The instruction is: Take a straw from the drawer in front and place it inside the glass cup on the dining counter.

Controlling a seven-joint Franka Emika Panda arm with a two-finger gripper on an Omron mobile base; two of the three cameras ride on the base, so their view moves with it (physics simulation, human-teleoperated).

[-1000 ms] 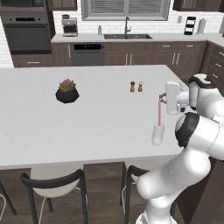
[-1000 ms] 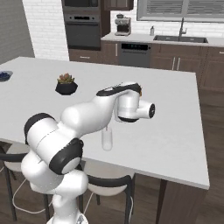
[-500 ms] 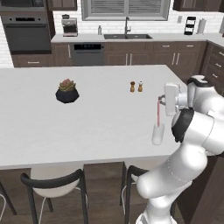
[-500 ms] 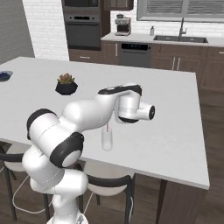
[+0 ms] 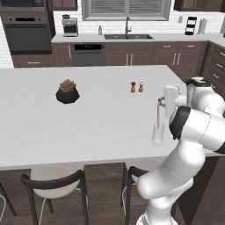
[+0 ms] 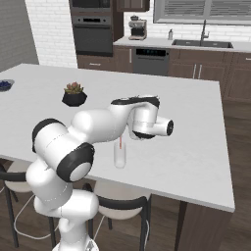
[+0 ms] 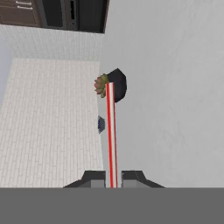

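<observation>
One straw (image 5: pixel 158 115), one glass cup (image 5: pixel 157 134), two small brown shakers (image 5: pixel 136 87), one potted succulent (image 5: pixel 67 91) in a black pot, all on or over the white dining worktop (image 5: pixel 88 114). Two chairs (image 5: pixel 57 186) show at the near edge in the left base view

Straw: long axis upright, near vertical in both base views; top end pinched at the fingers (image 5: pixel 160 102), lower end down inside the glass cup. In the right base view just a short pink piece of the straw (image 6: pixel 121 143) shows between the hand and the cup (image 6: pixel 120 155). In the hand view the straw (image 7: pixel 111 131) runs straight away from the fingers (image 7: pixel 113 178) as a thin red-and-white line, its far end overlapping the succulent (image 7: pixel 112 85)

Fingers: nearly closed on the straw, one dark tip each side of it, a narrow gap visible between the tips

Glass cup: clear, standing upright on the worktop near its front right part, well apart from the shakers and from the succulent; holds the lower end of the straw; whether that end reaches the cup's bottom cannot be told

Small dark blue dish (image 6: pixel 5 85) sits at the far left worktop edge in the right base view; contents too small to tell
</observation>
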